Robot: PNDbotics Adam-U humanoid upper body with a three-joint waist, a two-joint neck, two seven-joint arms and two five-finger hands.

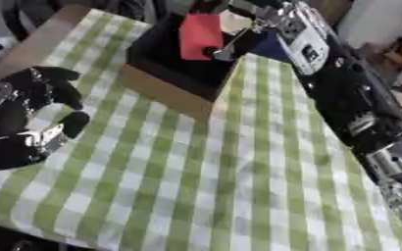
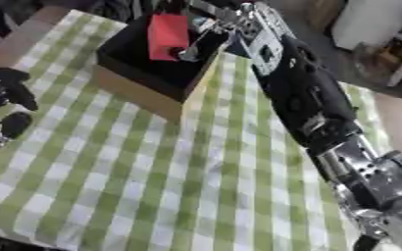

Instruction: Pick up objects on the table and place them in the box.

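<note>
The near part of the surface point(image 1: 213, 186), under its green-and-white checked cloth, carries no loose object that I can see. At the near left the left hand point(image 1: 33, 115) hovers idle above the cloth, fingers relaxed and part-curled, holding nothing.

Further back stands the box point(image 2: 140, 95), tan on its outer wall and dark inside, its nearest corner pointing toward the camera. The right arm runs up the right side of both views and reaches over the box's far rim. The right hand point(image 1: 238, 41) holds a red block point(image 1: 200, 35) at its lower right edge; the block hangs above the dark interior, within the box's outline, apparently clear of the floor.

The step in hand looks like the release. To do it well, the hand should lower the block until it sits close to the floor, keeping it off the near and left walls, then spread the fingers and lift straight up so nothing catches the rim. Dropping it from this height risks a bounce or a tumble against the wall.

As for contents, the box's visible interior is dark and shows nothing else that I can make out, though the far corner is hidden behind the block and the hand, so something small could lie there.
</note>
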